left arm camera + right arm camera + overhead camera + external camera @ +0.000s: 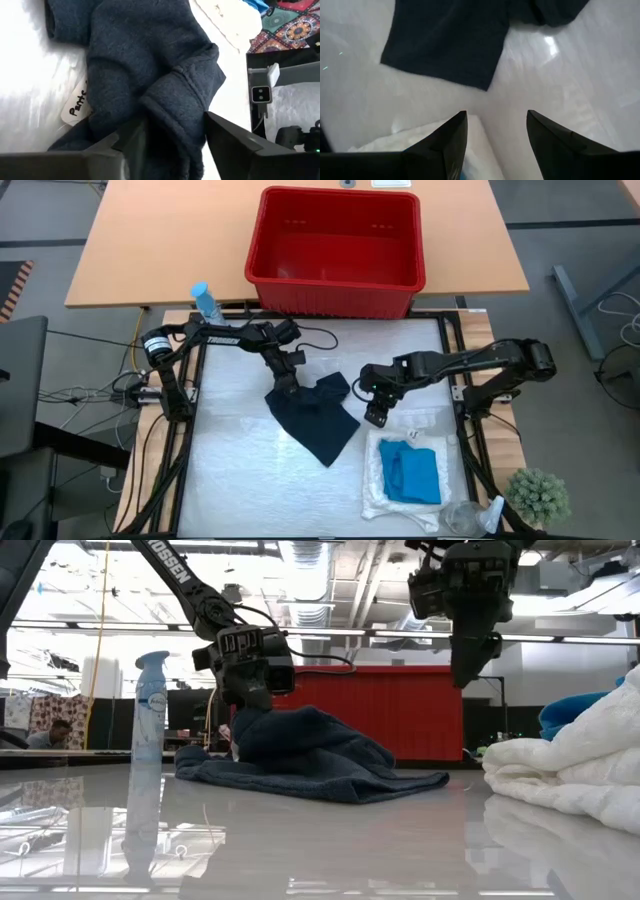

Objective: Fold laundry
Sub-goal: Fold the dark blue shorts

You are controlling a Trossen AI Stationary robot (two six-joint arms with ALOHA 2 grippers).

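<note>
The left gripper [172,145] has its two fingers [227,137] standing apart with a raised fold of the dark navy garment [312,412] between them; whether they actually pinch the cloth cannot be told. The right gripper [496,135] hangs in the air with its fingers spread and nothing between them, above bare table just beside the garment's edge.

The navy garment is thick and fleecy, bunched into a soft hump under the left gripper, with a flatter flap trailing away from the red basket [335,240]. A small paper tag [76,102] with handwriting pokes out from beneath it.

Farther from the basket than the navy garment, on the right arm's side, lies a cream-white cloth [405,480], puffy and folded, with a bright turquoise garment [413,473] lying flat on top of it. A spray bottle [207,302] stands near the basket's left corner.
</note>
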